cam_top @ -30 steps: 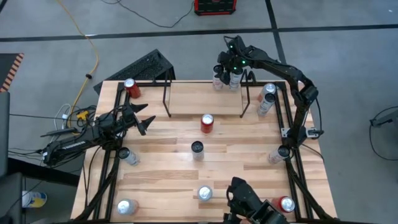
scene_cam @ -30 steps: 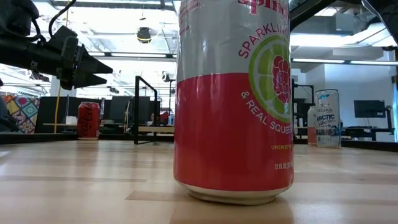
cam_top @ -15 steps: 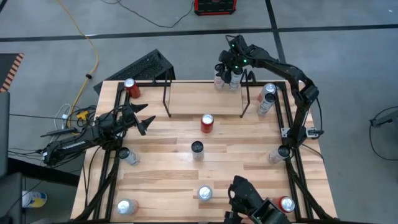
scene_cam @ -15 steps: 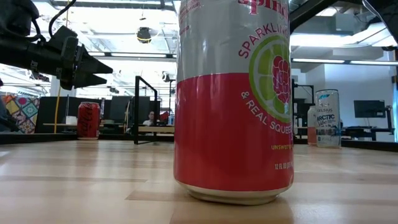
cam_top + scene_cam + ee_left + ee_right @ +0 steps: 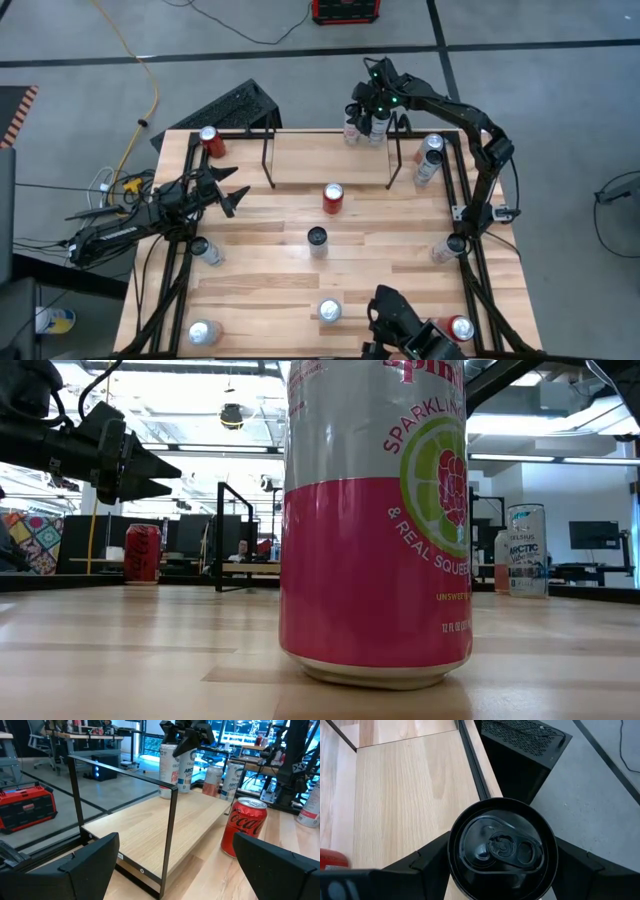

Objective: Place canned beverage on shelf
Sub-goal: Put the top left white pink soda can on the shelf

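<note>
Right gripper (image 5: 366,127) clamped on a can (image 5: 501,848) at the shelf's (image 5: 330,160) far right corner. Left gripper (image 5: 232,195) apart, near the table's (image 5: 260,280) left edge.

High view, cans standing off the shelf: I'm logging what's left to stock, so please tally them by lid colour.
Silver-lidded cans: 6
Black-lidded cans: 4
Total: 10
Left out: the cans at the end of the black-rod, wood-board shelf, including the black-topped can in the right hand.

Black-topped can (image 5: 501,851) between right gripper (image 5: 501,870) fingers, above shelf (image 5: 405,785).
</note>
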`<state>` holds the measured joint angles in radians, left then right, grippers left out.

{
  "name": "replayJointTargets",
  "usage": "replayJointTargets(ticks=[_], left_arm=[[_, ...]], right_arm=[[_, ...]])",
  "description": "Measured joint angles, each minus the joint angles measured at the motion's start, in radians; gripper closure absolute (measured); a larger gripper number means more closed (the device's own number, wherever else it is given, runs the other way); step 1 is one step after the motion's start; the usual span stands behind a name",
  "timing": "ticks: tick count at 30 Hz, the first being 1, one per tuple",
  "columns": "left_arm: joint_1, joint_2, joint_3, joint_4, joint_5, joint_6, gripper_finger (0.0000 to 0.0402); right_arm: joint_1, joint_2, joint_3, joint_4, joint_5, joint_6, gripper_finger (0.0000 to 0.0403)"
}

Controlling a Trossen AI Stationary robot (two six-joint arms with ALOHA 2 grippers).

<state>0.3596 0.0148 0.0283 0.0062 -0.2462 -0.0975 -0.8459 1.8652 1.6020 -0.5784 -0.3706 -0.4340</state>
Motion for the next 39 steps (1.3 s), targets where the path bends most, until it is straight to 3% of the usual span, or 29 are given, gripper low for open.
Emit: replayJointTargets(ticks=[39], left_arm=[[0.000, 0.000, 0.000, 0.000, 0.000, 0.000, 0.0027]], right_arm=[[0.021, -0.019, -0.004, -0.029, 0.006, -0.008, 0.0110]])
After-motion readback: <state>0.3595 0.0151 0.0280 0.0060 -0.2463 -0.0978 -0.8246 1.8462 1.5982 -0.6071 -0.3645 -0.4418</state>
